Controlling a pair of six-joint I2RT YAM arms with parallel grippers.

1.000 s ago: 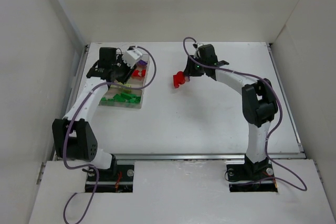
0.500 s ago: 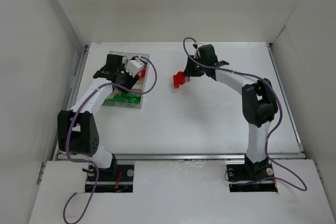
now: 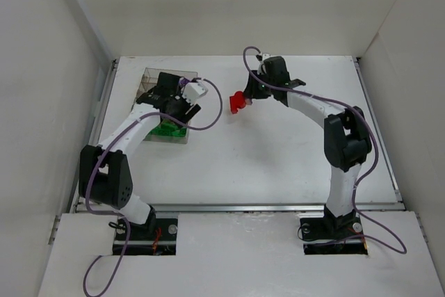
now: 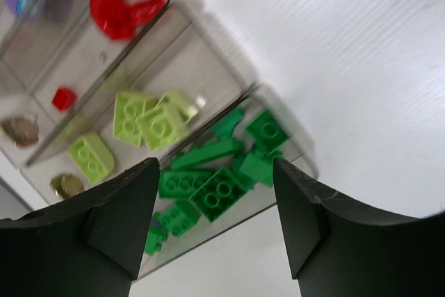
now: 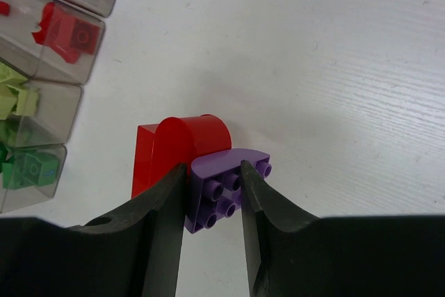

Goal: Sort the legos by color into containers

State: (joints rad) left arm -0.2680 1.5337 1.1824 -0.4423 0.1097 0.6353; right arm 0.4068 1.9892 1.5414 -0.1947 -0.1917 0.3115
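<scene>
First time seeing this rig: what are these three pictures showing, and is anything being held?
Two robot arms are bolted at the near edge of a white table. One picture looks down from above; the other two come from a camera on each wrist. A clear tray holds small bricks grouped by colour: dark green bricks, lime bricks, red bricks. The left gripper hangs open above it, empty. The right gripper is shut on a purple brick, which sits against a red arched brick away from the tray.
</scene>
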